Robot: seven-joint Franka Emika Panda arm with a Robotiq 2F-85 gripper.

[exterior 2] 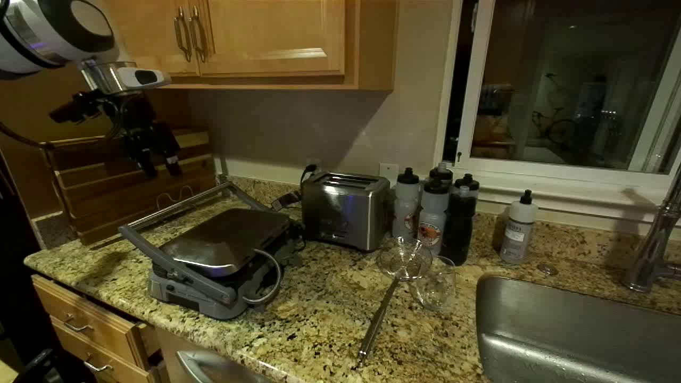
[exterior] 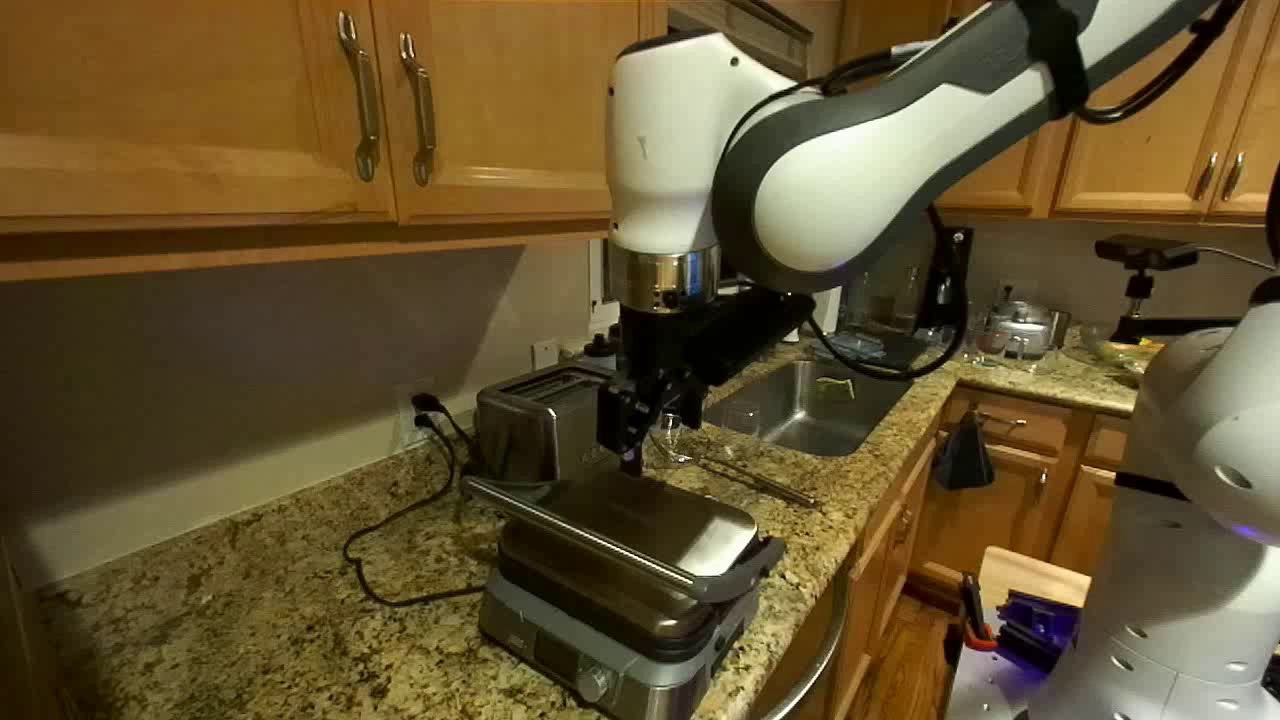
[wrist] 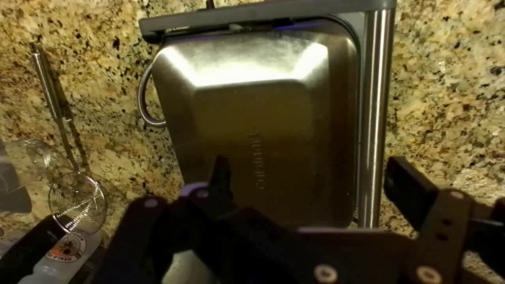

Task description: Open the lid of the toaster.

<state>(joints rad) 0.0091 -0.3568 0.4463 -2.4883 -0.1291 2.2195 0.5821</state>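
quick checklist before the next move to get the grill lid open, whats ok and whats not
1. Lid closed, ready to lift: ok.
2. Gripper open: ok, jaws spread wide.
3. Handle between the jaws: ok in the wrist view, though nearer one jaw.
4. Gripper down at the handle: not ok, it hangs above it.
5. Slot toaster outside the lid's swing: cannot tell.
6. Grill cool: cannot tell.

You have: wooden upper cabinets [exterior: 510, 110], metal handles [exterior: 367, 105] in pairs; a plain wall [exterior: 230, 400] below; a speckled stone counter [exterior: 230, 620]; wooden lower cabinets [exterior: 1015, 520]; a wood floor [exterior: 915, 655]; a dark, white-framed window [exterior 2: 574, 90]. Everything you see is dimly, yellowishly lit.
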